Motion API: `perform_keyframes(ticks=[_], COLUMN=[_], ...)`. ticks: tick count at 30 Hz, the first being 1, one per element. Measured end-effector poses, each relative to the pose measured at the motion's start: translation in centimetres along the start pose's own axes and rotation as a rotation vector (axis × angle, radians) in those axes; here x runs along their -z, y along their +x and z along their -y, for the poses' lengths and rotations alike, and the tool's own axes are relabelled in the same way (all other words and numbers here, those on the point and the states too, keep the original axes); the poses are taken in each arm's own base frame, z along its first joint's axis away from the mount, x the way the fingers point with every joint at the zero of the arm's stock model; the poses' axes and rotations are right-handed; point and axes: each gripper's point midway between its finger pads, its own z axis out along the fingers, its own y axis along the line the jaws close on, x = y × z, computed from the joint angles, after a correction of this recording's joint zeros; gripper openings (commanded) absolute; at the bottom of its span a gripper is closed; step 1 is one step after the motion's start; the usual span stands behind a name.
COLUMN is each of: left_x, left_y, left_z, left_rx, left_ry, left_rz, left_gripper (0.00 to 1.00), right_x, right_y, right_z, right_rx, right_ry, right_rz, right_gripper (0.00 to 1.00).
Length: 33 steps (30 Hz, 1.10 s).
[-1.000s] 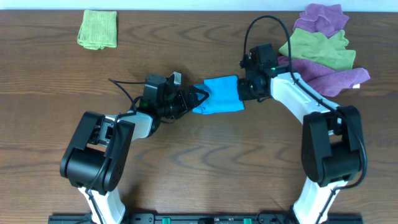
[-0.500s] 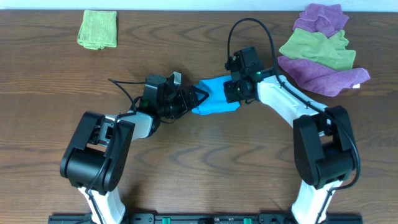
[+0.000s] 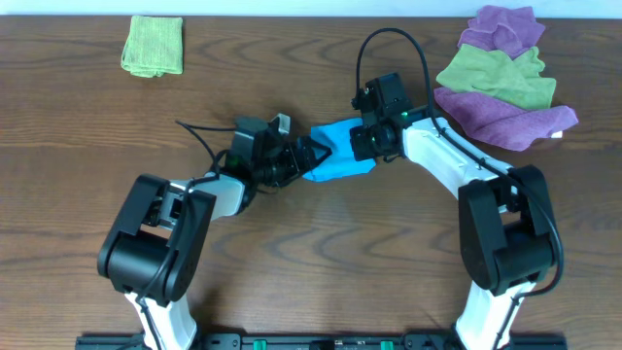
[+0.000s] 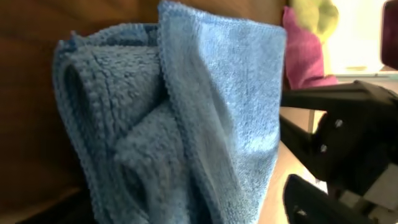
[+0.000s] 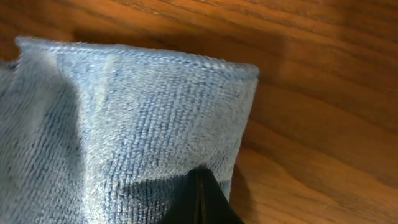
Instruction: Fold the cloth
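Observation:
The sky-blue cloth (image 3: 337, 160) lies bunched at the middle of the table, between the two grippers. My right gripper (image 3: 373, 146) is at its right edge, shut on the cloth. In the right wrist view the closed tips (image 5: 199, 183) meet the blue pile (image 5: 124, 124) near its corner. My left gripper (image 3: 312, 154) is open at the cloth's left end, its jaws on either side of the edge. In the left wrist view the cloth (image 4: 205, 112) fills the frame in upright folds, and the fingers show at the bottom on either side of it. The right arm's black gripper (image 4: 348, 137) shows beyond it.
A folded lime-green cloth (image 3: 153, 45) lies at the back left. A pile of purple and lime-green cloths (image 3: 505, 83) sits at the back right, close behind the right arm. The table (image 3: 321, 253) is brown wood.
The right gripper moved left with the cloth's right edge, making the cloth narrower, then held still. The left gripper crept right against the cloth and its jaws narrowed a little.

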Motion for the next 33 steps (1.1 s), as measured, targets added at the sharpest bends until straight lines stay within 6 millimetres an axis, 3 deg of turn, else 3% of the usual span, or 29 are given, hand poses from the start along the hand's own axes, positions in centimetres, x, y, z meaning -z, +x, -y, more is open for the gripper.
perform_keyframes(ticks=[3,6,7,15,18,22,25,29,33], left_x=[-0.2,-0.4,-0.5,-0.4,-0.2,0.8,1.8,4.1,8.7], left_y=[0.3,0.5,0.6,0.5,-0.8,-2.9,-5.9,-11.3,-17.3], left_z=[-0.6,-1.7,-2.0,-2.3,-1.1,-0.4,0.6,3.5,6.7], left_rx=[0.013,0.029,0.034,0.031,-0.008,-0.017,-0.029,-0.082,-0.122], left_ry=[-0.028,-0.061,-0.067,-0.067,-0.008,0.036,0.067,0.122,0.164], left_rz=[0.0,0.001,0.0,0.01,0.046,0.081,0.133,0.246,0.412], left_gripper=[0.46,0.12,0.06,0.06,0.06,0.06,0.06,0.06,0.06], right_x=[0.0,0.0,0.0,0.3,1.1,3.3,6.1,10.7,14.4], right_y=[0.3,0.5,0.6,1.8,2.0,0.4,-1.3,-3.8,-4.4], right_z=[0.0,0.0,0.0,0.2,0.5,2.1,3.3,3.8,3.9], right_rx=[-0.003,-0.007,-0.009,-0.02,-0.021,-0.016,-0.008,0.002,0.003], right_ry=[0.001,0.001,0.0,0.004,0.025,0.094,0.149,0.187,0.203], right_rz=[-0.011,-0.019,-0.024,-0.083,-0.118,-0.115,-0.075,0.033,0.098], right_gripper=[0.01,0.01,0.01,0.01,0.01,0.01,0.01,0.01,0.01])
